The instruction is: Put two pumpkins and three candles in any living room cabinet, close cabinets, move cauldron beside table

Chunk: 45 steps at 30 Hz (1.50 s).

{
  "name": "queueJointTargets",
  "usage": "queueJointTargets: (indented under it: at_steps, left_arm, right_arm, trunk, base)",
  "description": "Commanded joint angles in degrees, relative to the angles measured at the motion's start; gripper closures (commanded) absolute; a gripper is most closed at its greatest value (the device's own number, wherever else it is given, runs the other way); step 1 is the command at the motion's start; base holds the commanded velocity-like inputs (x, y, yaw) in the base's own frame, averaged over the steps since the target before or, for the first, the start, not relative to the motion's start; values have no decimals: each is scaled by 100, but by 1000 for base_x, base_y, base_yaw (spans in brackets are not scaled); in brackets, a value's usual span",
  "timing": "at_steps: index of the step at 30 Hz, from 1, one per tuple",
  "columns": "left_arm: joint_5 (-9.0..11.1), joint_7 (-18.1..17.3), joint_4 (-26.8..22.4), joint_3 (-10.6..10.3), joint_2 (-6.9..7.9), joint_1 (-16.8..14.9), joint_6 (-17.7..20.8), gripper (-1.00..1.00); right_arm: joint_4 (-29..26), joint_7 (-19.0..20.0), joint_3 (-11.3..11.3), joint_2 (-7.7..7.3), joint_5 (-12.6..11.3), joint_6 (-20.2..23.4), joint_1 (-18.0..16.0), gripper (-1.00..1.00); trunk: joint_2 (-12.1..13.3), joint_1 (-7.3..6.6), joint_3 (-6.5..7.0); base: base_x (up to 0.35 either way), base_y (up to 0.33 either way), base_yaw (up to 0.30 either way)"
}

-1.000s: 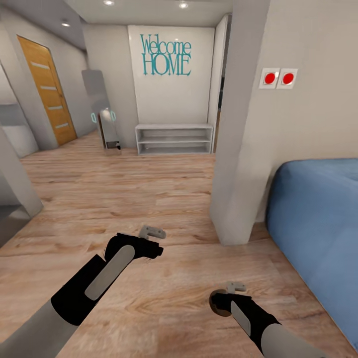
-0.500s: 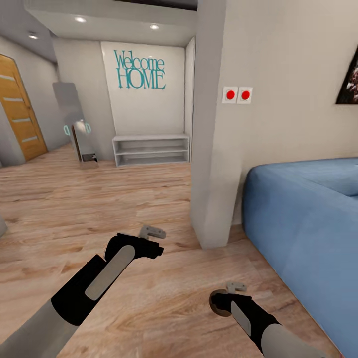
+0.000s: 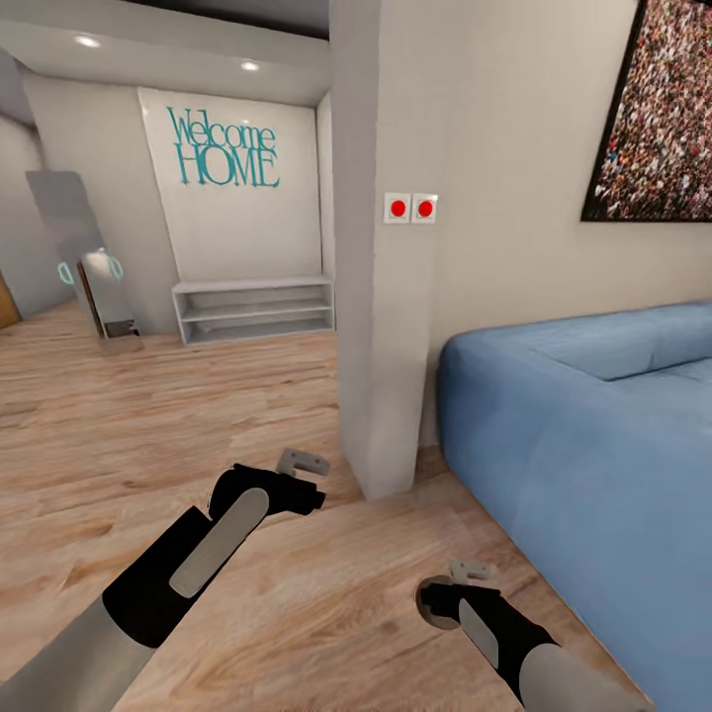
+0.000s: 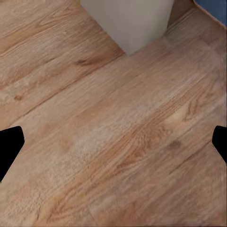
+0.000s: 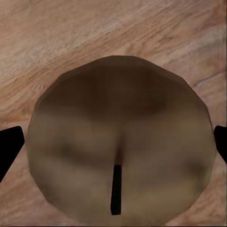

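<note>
My left tool is hanging wide open, empty, over the floor | my right tool is gripping a candle | sofa sitting at 2 o'clock.

Wood plank floor, blue sofa beside a pale pillar (white shelf bench beyond).

Bare wood floor, a pale wall corner, black fingertips spread at both edges
</note>
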Motion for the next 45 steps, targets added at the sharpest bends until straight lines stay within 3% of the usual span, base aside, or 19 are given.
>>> queueJointTargets:
  at_steps: [1,22,29,45]
  left_arm:
    - [54,65,-7,-15,4,-5,6,-100]
    - [38,100,21,-45,1,-5,6,-100]
    - [40,319,61,-53,-7,-5,6,-100]
    - [44,340,64,-54,-8,-5,6,-100]
  right_arm:
    - [-11,-48,50,-2,-63,23,-3,100]
    - [-5,-48,59,-1,-47,19,-3,100]
    - [-4,-48,60,3,-34,19,-3,100]
    - [-1,-48,60,-1,-33,16,-3,100]
  trunk:
    - [39,-26,12]
    - [881,-487,389]
    - [1162,-641,515]
    - [1803,-992,802]
  base:
    - [-239,56,-292]
    - [-302,72,-292]
    - [-62,5,-292]
    - [-2,0,-292]
